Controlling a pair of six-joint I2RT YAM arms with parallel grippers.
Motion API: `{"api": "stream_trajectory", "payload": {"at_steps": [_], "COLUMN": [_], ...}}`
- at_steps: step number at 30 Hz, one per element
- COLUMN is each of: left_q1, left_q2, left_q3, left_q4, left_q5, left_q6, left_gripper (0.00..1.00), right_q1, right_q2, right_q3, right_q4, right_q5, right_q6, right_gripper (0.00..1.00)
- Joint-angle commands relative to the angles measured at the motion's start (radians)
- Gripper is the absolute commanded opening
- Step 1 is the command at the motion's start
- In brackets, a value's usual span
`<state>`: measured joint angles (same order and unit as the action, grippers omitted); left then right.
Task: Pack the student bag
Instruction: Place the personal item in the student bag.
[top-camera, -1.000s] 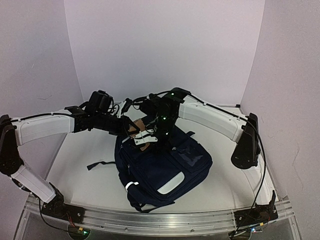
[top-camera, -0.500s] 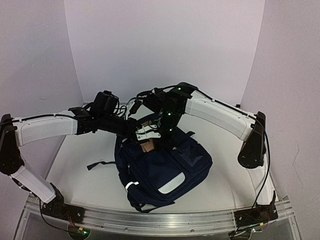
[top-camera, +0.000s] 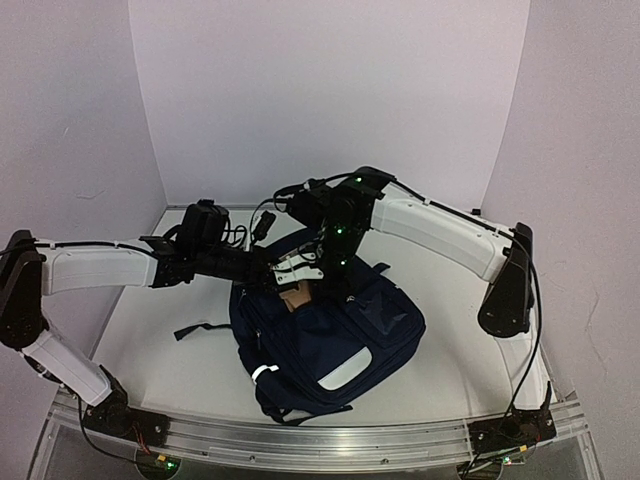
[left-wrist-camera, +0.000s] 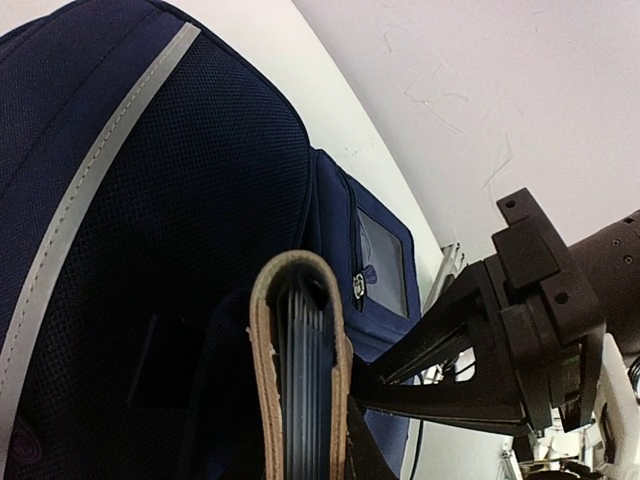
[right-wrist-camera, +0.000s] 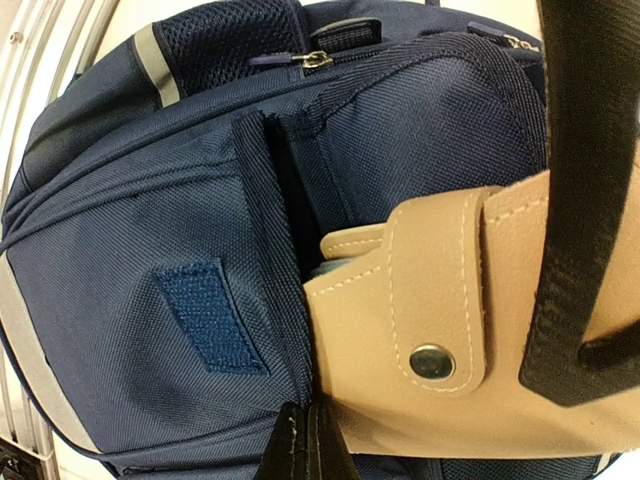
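The left arm reaches in from the left wall across bare surface (top-camera: 150, 330), where only a black strap (top-camera: 195, 329) trails off the bag's left side. The left end effector (top-camera: 262, 266) is at the far-left edge of the student bag (top-camera: 345, 335); I cannot tell whether its fingers are apart or together. The bag lies flat in the middle of the surface, with its near end close to the metal rail (top-camera: 400, 445) and its open top toward the far side. A tan case (top-camera: 293, 297) with a snap button (right-wrist-camera: 432, 362) stands partly inside the opening, against the dark fabric lip. The right end effector (right-wrist-camera: 302, 448) has its tips pressed together on the case's edge. Right of the bag, bare surface runs to the right arm's base.
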<state>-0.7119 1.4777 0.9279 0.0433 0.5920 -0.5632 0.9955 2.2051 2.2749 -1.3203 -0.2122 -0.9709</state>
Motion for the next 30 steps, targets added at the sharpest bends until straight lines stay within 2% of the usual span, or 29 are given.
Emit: {"api": "stream_trajectory", "payload": {"at_steps": [1, 11, 16, 20, 22, 26, 28, 30], "left_q1": [-0.013, 0.032, 0.032, 0.023, 0.015, 0.015, 0.014, 0.015], "left_q2": [0.062, -0.024, -0.003, 0.113, 0.157, 0.179, 0.172, 0.163], "left_q3": [-0.027, -0.026, -0.004, 0.055, 0.077, 0.084, 0.08, 0.079], "left_q4": [0.024, -0.219, -0.231, -0.165, -0.134, -0.082, -0.085, -0.106], "left_q5": [0.152, 0.127, 0.178, 0.291, 0.297, 0.222, 0.157, 0.097], "left_q6": [-0.039, 0.074, 0.074, 0.036, 0.032, 0.014, 0.01, 0.012], "left_gripper": [0.0, 0.0, 0.0, 0.0, 0.01, 0.09, 0.16, 0.18], "right_q1": [0.004, 0.004, 0.004, 0.006, 0.007, 0.01, 0.012, 0.012], "right_q2": [-0.096, -0.129, -0.128, -0.118, -0.107, -0.107, -0.113, -0.117], "right_q3": [0.021, -0.018, -0.016, 0.0, 0.027, 0.048, 0.043, 0.04], "right_q4": [-0.001, 0.006, 0.014, 0.03, 0.03, 0.031, 0.032, 0.034], "right_q5": [-0.001, 0.002, 0.0, -0.007, -0.015, -0.032, -0.038, -0.043], "right_q6": [0.009, 0.008, 0.011, 0.016, 0.023, 0.024, 0.024, 0.024], "right_gripper": [0.0, 0.0, 0.0, 0.0, 0.0, 0.0, 0.0, 0.0]}}
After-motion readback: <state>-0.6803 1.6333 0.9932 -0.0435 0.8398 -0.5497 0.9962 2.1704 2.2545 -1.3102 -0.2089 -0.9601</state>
